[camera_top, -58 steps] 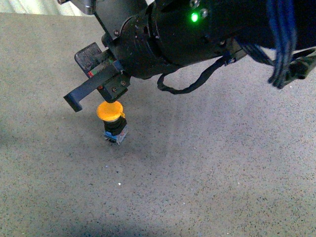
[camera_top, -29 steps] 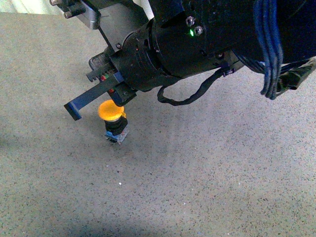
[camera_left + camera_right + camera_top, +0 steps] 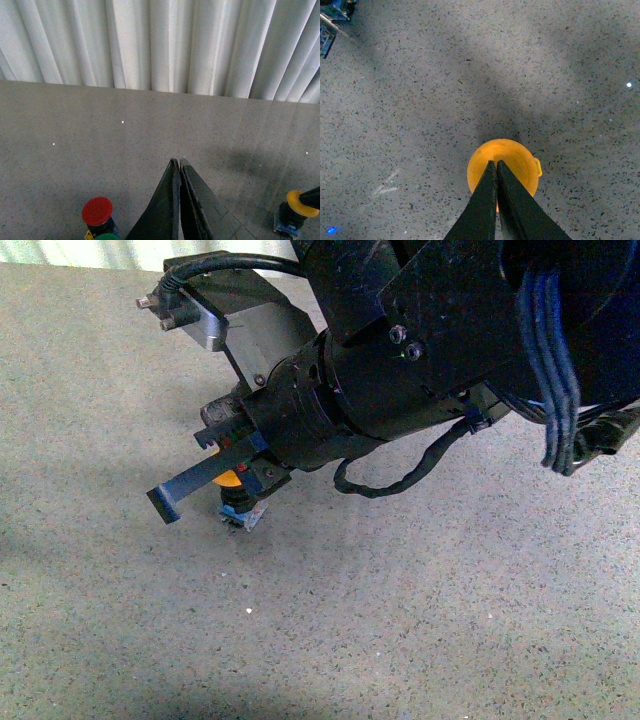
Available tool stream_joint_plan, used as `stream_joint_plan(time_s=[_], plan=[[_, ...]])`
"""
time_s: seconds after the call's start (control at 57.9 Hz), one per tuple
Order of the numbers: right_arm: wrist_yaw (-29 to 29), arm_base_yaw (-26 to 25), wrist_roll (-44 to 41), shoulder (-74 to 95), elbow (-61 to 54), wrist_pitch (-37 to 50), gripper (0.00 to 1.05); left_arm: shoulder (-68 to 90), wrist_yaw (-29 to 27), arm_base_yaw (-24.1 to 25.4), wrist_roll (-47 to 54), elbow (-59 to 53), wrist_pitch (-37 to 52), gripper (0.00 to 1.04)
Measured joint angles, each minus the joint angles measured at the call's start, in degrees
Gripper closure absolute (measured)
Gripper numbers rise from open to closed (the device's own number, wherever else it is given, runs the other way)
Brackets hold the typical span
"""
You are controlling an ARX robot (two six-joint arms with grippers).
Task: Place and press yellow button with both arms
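- Where the front view catches it, the yellow button (image 3: 231,479) stands upright on the speckled grey surface (image 3: 450,620), mostly hidden under the right arm; only a sliver of cap, the black body and the blue-grey base show.
- Right gripper (image 3: 164,506): clenched, fingers pressed flat together, grasping nothing.
- In the right wrist view the right gripper's (image 3: 496,163) tips lie over the middle of the button's domed cap (image 3: 509,152); contact cannot be told from there.
- In the left wrist view the button (image 3: 299,204) stands near the frame's edge, with a black fingertip overlapping its cap.
- Left gripper (image 3: 178,163): clenched on nothing, held above bare surface, well apart from the yellow button.
- Red button (image 3: 97,210): near the left gripper, with a green cap (image 3: 107,237) just beside it.
- Right arm fittings: grey bracket (image 3: 205,320), looped black cable (image 3: 400,485), blue wiring (image 3: 555,350).
- Backdrop: white pleated curtain (image 3: 160,45).
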Motion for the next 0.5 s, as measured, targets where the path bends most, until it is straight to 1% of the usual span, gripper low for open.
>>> stream_joint_plan(time_s=[0.155, 0.294, 0.414, 0.501], plan=[[-0.55, -0.09, 1.68, -0.59, -1.33, 2.60, 1.03, -0.15, -0.04, 0.09, 0.02, 0.00, -0.33, 1.03], [-0.74, -1.53, 4.85, -4.85, -5.38, 5.90, 1.03, -0.20, -0.02, 0.09, 0.02, 0.00, -0.35, 1.03], [-0.24, -4.90, 6.73, -10.62, -8.98, 8.04, 1.03, -0.20, -0.02, 0.09, 0.02, 0.00, -0.35, 1.03], [0.09, -8.57, 8.09, -17.07, -12.24, 9.66, 1.03, -0.20, -0.04, 0.09, 0.02, 0.00, -0.35, 1.03]])
